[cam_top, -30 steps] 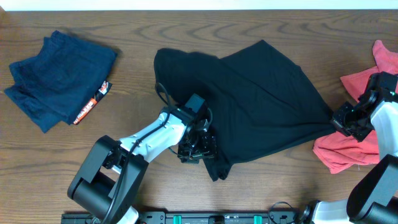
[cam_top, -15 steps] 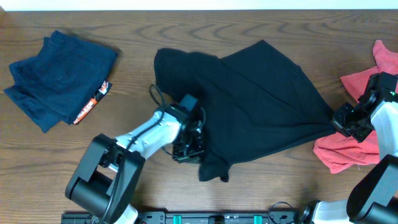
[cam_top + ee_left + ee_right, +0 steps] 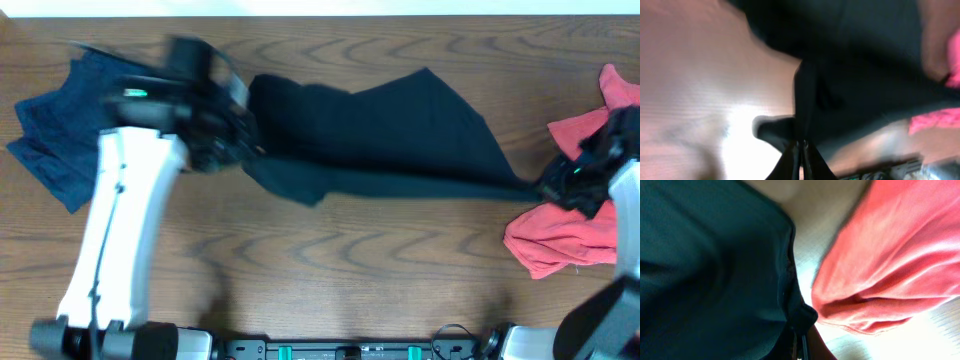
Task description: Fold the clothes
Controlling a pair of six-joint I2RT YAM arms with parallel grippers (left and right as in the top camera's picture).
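Note:
The black T-shirt (image 3: 390, 130) hangs stretched in a long band between both arms across the middle of the table. My left gripper (image 3: 240, 150) is lifted at the shirt's left end, blurred, and shut on a bunched edge of the black fabric (image 3: 840, 85); its fingers (image 3: 790, 162) pinch tight together. At the shirt's right corner my right gripper (image 3: 552, 188) is shut on the black cloth (image 3: 715, 270), next to the pinkish-red garment (image 3: 890, 255).
A navy blue garment (image 3: 60, 150) lies crumpled at the far left, partly behind my left arm (image 3: 120, 220). The pinkish-red garment (image 3: 565, 245) is heaped at the right edge under my right arm. Bare wood table (image 3: 350, 270) shows in front.
My left gripper closed on the shirt's lower left hem and swung it up and to the left, pulling the black shirt from a spread heap into a taut band. The right gripper stayed shut.

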